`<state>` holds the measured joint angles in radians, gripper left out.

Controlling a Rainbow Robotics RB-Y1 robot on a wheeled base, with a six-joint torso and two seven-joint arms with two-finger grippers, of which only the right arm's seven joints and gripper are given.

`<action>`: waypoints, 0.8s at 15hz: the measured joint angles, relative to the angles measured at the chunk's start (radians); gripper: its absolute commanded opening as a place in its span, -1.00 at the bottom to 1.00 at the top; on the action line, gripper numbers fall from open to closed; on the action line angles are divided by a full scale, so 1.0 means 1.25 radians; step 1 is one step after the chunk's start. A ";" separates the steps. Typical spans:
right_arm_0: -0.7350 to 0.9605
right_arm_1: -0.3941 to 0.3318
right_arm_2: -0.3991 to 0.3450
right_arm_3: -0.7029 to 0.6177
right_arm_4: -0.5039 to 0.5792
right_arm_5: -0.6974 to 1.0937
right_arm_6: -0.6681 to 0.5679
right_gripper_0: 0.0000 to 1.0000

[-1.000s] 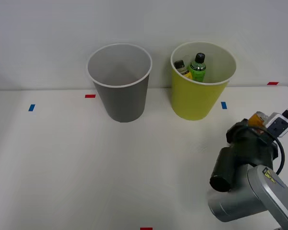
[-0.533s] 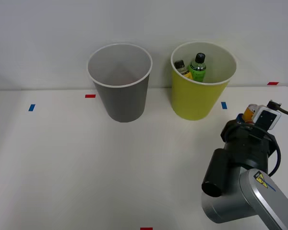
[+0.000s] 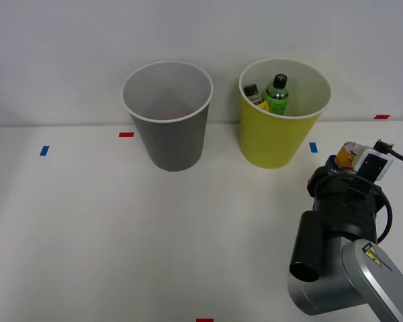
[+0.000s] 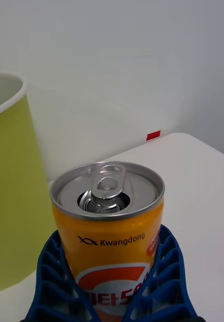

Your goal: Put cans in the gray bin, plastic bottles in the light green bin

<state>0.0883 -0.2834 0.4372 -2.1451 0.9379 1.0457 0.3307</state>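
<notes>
An upright orange can with a silver pull-tab top sits between my right gripper's blue ribbed fingers, which are shut on it. In the front view the can's top peeks out behind my right arm's wrist, to the right of the light green bin. That bin holds a green bottle with a black cap and a darker bottle with a yellow label. The gray bin stands to its left with nothing visible inside.
Both bins stand at the back of the white table against a white wall. Small blue and red tape marks dot the tabletop. My right arm's dark wrist and grey link fill the front right corner.
My right wrist has turned and shifted a little toward the bins, carrying the can with it. The bins and bottles have not moved.
</notes>
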 measured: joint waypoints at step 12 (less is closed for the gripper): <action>0.129 -0.029 -0.190 0.001 -0.295 -0.809 0.050 -1.00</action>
<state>0.2499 -0.3190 0.1996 -2.1439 0.5696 0.0345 0.3927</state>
